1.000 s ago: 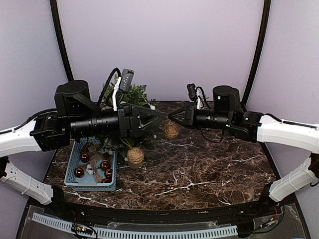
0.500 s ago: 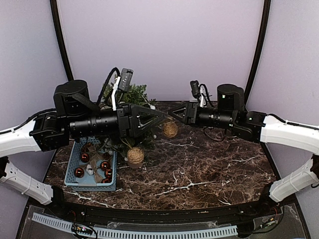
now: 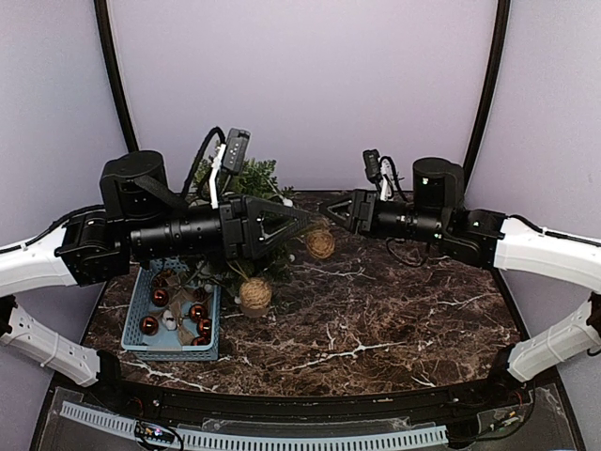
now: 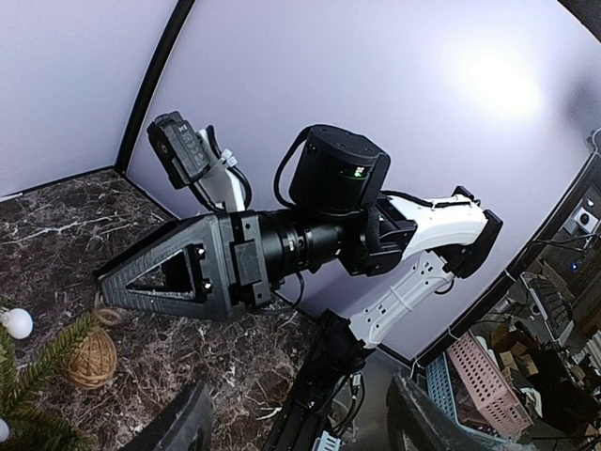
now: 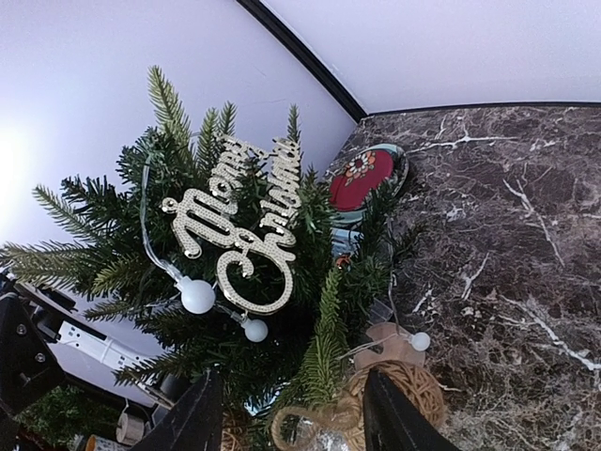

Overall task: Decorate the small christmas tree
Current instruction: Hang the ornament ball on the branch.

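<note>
One "Merry Christmas" sign (image 5: 246, 232) on tree (image 5: 103, 268)

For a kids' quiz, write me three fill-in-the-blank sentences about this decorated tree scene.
The glitter sign on the small christmas tree reads Merry ____.
The round bulbs on its light string are ____.
The shiny baubles lie in a ____ basket.
Missing words: Christmas; white; blue.

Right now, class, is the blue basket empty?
No, the blue basket holds several shiny red baubles in the top view.
</note>
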{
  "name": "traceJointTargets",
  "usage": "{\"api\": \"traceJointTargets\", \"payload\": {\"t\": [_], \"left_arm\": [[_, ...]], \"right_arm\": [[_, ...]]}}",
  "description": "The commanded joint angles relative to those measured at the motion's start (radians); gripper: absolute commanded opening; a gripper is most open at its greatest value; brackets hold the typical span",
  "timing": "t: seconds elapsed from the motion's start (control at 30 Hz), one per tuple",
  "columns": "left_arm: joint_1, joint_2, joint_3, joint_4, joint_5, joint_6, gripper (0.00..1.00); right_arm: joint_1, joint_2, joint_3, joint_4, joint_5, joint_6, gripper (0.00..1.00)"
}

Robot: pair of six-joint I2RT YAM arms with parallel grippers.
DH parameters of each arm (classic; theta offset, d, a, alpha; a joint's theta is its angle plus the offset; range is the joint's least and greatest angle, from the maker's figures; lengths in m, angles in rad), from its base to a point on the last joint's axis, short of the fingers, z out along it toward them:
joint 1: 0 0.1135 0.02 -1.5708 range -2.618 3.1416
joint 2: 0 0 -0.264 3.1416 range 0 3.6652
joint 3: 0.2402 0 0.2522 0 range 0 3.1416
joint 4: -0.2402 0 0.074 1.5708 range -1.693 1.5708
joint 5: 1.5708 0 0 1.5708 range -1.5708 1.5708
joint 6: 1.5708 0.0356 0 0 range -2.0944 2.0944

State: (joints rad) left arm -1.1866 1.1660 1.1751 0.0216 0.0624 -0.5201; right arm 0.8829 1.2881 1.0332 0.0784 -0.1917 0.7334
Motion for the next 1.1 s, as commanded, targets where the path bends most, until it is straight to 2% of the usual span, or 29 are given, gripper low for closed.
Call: {"api": "traceJointTargets", "payload": {"t": [0.0,0.33,0.43,0.67,0.77,0.9,1.0,1.07], "left_arm": [[0.005,-0.032,-0.01,0.026,0.003,0.001,0.65],[0.006,-0.034,0.015,0.004,0.009,0.014,0.65],[0.005,-0.029,0.073,-0.058,0.001,0.043,0.66],[0.008,0.045,0.364,-0.315,-0.048,0.163,0.67],[0.014,0.097,0.48,-0.41,-0.113,0.218,0.71],[0.1,0.125,0.595,-0.519,-0.139,0.238,0.74],[0.247,0.126,0.626,-0.558,-0.076,0.234,0.77],[0.339,0.132,0.645,-0.591,-0.046,0.238,0.78]], "right_arm": [[0.006,-0.05,0.004,-0.001,0.073,-0.02,0.55],[0.002,-0.097,-0.006,-0.046,0.155,-0.035,0.57],[0.001,-0.117,-0.002,-0.072,0.188,-0.044,0.58],[-0.019,-0.18,0.022,-0.184,0.278,-0.092,0.62],[-0.034,-0.213,0.029,-0.223,0.309,-0.111,0.66],[-0.065,-0.235,0.048,-0.297,0.347,-0.142,0.71],[-0.105,-0.24,0.059,-0.344,0.351,-0.162,0.75],[-0.136,-0.235,0.068,-0.37,0.339,-0.18,0.85]]}}
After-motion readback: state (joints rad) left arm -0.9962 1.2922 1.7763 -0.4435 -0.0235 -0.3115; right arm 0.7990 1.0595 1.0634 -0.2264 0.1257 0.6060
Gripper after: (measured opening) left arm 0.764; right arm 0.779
